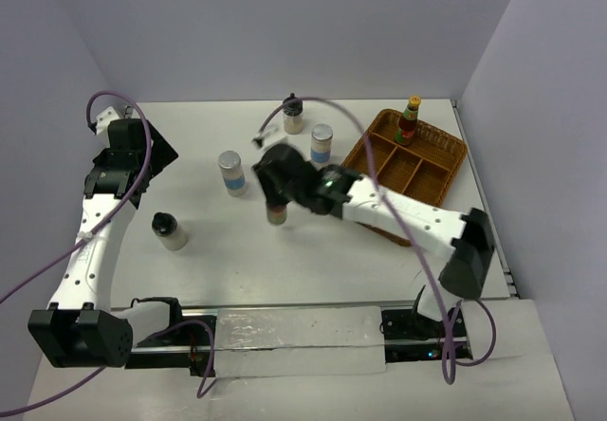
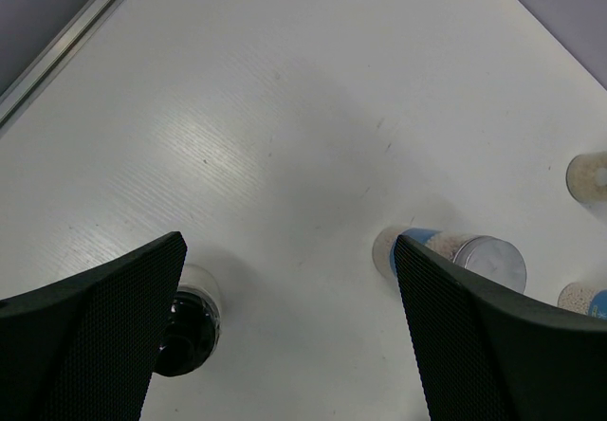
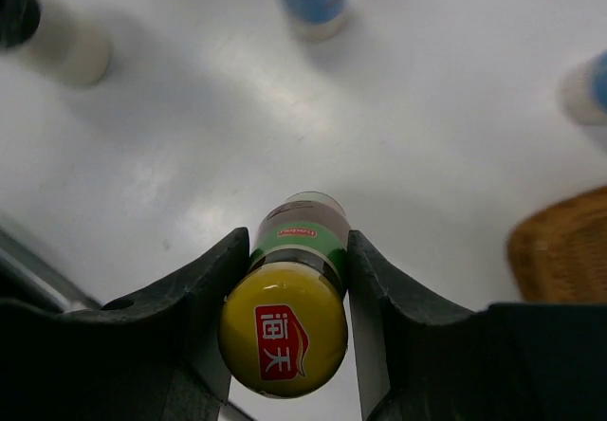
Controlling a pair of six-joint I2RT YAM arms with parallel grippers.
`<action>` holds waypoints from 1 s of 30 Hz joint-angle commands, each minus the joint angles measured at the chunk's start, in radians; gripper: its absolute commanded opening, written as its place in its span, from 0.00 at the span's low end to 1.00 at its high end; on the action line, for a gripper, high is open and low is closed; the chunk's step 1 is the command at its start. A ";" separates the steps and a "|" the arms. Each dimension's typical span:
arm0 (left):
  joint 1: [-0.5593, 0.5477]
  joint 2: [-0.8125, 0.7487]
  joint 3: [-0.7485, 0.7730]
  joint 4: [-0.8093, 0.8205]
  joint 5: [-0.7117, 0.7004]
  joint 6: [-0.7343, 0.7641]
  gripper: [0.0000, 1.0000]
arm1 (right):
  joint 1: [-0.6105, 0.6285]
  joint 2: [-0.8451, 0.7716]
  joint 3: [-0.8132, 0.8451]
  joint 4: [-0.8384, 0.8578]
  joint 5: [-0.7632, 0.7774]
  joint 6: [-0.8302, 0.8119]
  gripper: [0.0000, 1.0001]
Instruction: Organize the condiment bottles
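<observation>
Right tool (image 3: pixel 298 247) pinches slim bottle (image 3: pixel 305 224) under yellow cap (image 3: pixel 283 331), lower centre of wrist view; likely light, rigid glass, slick and tippy, neck grip suits; left tool (image 2: pixel 289 246) spread.

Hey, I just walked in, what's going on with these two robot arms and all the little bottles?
The robot is sorting condiment bottles. The right arm has its jaws shut around a slim yellow-capped bottle in the middle of the table. Its twin already stands in the wicker tray at the far right. Two silver-lidded bottles and two black-capped bottles are still out on the table. The left arm hovers at the left, jaws open, holding nothing.
</observation>
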 commanded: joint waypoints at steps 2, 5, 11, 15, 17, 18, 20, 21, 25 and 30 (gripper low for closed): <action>0.004 -0.026 -0.005 0.038 0.000 0.009 1.00 | -0.230 -0.236 0.021 0.033 0.139 -0.002 0.09; 0.004 -0.027 -0.006 0.042 0.002 0.009 0.99 | -0.394 -0.302 -0.006 0.034 0.177 -0.002 0.09; 0.004 -0.018 0.001 0.042 0.004 0.011 1.00 | -0.729 -0.384 -0.041 0.049 0.176 -0.002 0.09; 0.004 -0.017 0.010 0.038 0.000 0.013 1.00 | -0.878 -0.402 -0.059 0.088 0.209 -0.002 0.09; 0.004 -0.018 0.017 0.036 0.001 0.019 0.99 | -0.962 -0.394 -0.055 0.106 0.201 -0.002 0.09; 0.004 -0.020 0.017 0.037 -0.002 0.021 1.00 | -1.019 -0.390 -0.060 0.125 0.183 -0.002 0.09; 0.004 -0.023 0.012 0.047 -0.002 0.025 1.00 | -1.061 -0.359 -0.052 0.151 0.164 -0.002 0.09; 0.004 -0.022 0.013 0.050 -0.002 0.025 1.00 | -1.097 -0.346 -0.044 0.153 0.159 -0.002 0.09; 0.004 -0.007 0.025 0.047 0.002 0.025 1.00 | -1.158 -0.278 -0.017 0.194 0.147 -0.002 0.09; 0.004 0.006 0.032 0.057 0.004 0.041 0.99 | -1.196 -0.145 0.047 0.228 0.132 -0.002 0.09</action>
